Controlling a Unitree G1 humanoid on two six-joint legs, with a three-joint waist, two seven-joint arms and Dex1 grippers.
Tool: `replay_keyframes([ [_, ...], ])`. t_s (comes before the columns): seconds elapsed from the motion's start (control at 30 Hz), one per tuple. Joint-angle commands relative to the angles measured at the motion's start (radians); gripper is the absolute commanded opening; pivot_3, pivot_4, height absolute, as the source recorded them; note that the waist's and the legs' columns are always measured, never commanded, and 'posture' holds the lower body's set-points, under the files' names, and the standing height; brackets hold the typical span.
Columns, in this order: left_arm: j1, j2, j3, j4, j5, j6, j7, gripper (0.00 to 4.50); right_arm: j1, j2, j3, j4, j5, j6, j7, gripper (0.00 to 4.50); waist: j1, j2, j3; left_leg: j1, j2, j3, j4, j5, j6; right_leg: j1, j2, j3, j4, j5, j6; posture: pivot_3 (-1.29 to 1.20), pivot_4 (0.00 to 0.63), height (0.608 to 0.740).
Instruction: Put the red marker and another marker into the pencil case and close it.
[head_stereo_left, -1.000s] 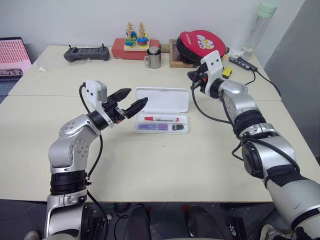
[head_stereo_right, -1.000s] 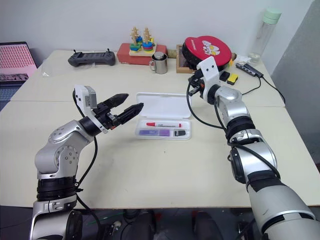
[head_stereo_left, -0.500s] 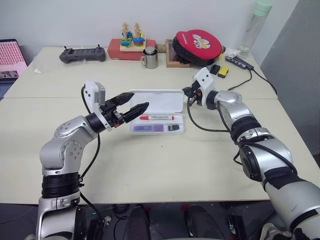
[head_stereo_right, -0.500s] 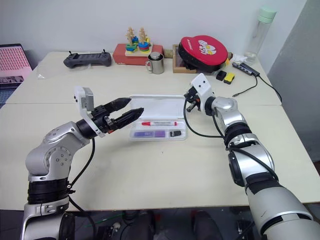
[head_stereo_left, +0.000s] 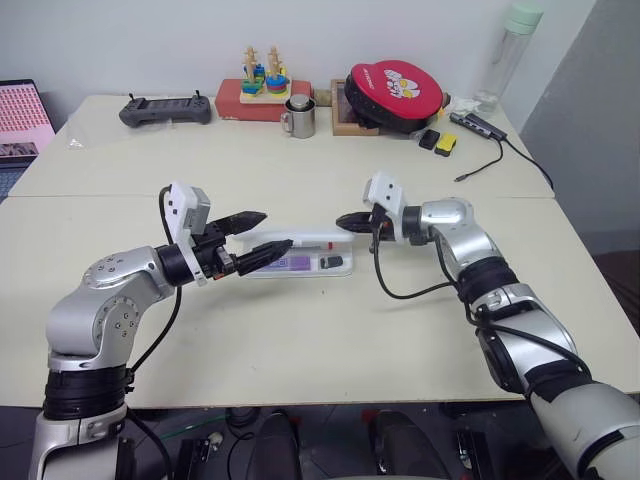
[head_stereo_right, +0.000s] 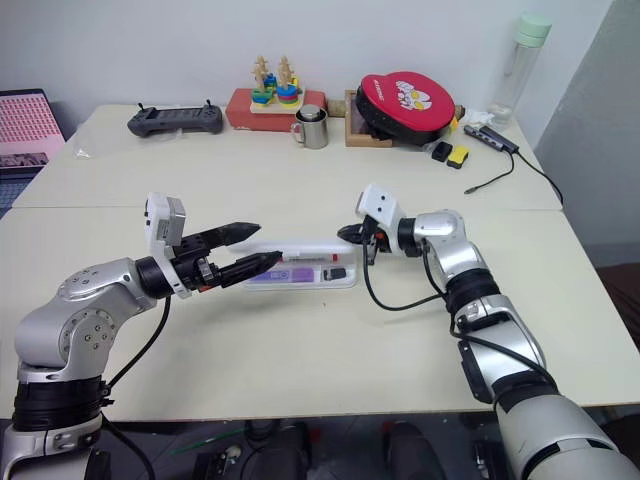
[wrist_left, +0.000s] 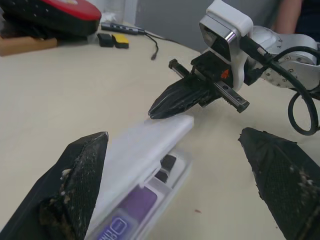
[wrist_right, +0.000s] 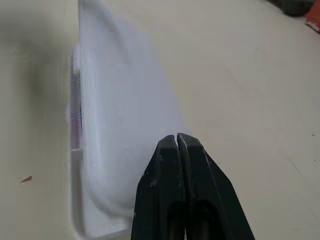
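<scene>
Your left gripper (head_stereo_left: 252, 244) hangs centre-left, jaws spread wide and holding nothing, tips at the left end of the pencil case (head_stereo_left: 300, 262), which sits mid-frame on the table (head_stereo_left: 300, 330) with another marker (wrist_left: 131, 210) in the tray. The lid (wrist_left: 145, 150) is tipped low over the tray, so you're on the closing step; I can partly make out the red marker under it. At centre-right your right gripper (head_stereo_left: 352, 220), jaws pressed together, rests on the lid's right end: next, push down until it shuts flat.
</scene>
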Motion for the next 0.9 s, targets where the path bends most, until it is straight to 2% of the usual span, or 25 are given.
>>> replay_keyframes([
  [0.03,0.030,0.023,0.029,-0.063,-0.034,0.012,0.003,4.50,0.041,-0.007,0.047,-0.102,-0.036,-0.001,-0.008,0.04,0.000,0.000,0.000,0.000,0.000,0.000,0.000,0.000,0.000,0.000,0.000,0.000,0.000,0.000,0.000,0.00,0.150,0.740],
  [0.3,0.091,0.088,0.049,-0.025,0.005,-0.014,0.001,4.50,0.126,0.006,0.128,-0.143,-0.119,0.036,-0.080,0.04,0.000,0.000,0.000,0.005,0.000,0.001,0.000,0.000,0.000,0.003,0.000,0.001,0.001,-0.001,-0.001,0.00,0.150,0.740],
  [0.5,0.099,0.081,0.052,-0.017,-0.001,-0.021,0.012,4.50,0.158,-0.001,0.101,-0.179,-0.074,0.105,-0.076,0.04,0.000,0.000,0.000,0.009,0.000,0.001,0.000,0.000,0.000,0.007,0.000,0.001,0.001,-0.004,0.003,0.00,0.150,0.740],
  [0.63,0.116,0.080,0.056,0.017,0.046,-0.054,0.053,4.50,0.179,-0.024,0.121,-0.181,-0.099,0.089,-0.094,0.04,0.000,0.000,0.000,0.010,0.000,0.001,0.000,0.000,0.000,0.008,0.000,0.001,0.001,-0.004,0.002,0.00,0.150,0.740],
  [0.9,0.138,0.084,0.103,0.057,0.069,-0.083,0.108,4.50,0.183,0.062,0.123,-0.270,-0.037,0.169,-0.088,0.04,-0.005,-0.001,-0.001,0.010,0.001,0.001,0.000,0.000,0.000,0.007,0.000,0.001,0.001,-0.004,0.002,0.00,0.150,0.740],
])
